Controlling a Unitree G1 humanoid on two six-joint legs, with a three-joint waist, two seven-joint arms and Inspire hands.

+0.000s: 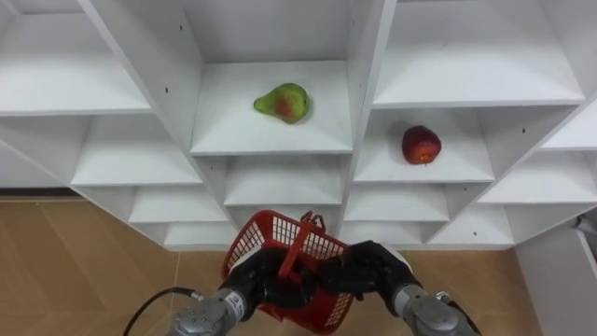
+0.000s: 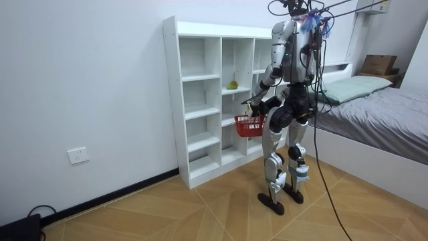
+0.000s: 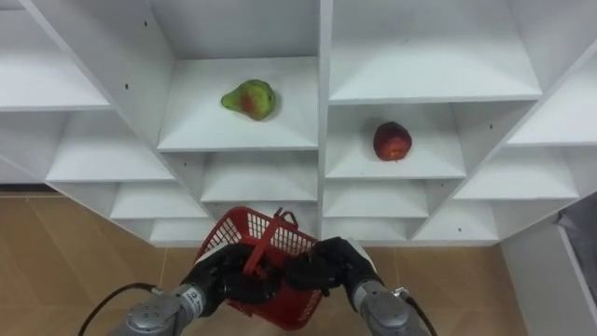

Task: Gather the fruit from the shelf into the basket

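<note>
Red mesh basket (image 1: pixel 272 239), green pear (image 1: pixel 283 103) blushed red, red apple (image 1: pixel 421 145), white closet (image 1: pixel 233 126)

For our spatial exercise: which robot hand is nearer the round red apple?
Right. The right hand, on the red plastic basket, is below the round red apple; the left hand is farther left.

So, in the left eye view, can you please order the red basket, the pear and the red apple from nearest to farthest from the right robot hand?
1. red basket: low centre, gripped by the left robot hand.
2. red apple: above, to the right.
3. pear: higher still, near the centre.
</note>
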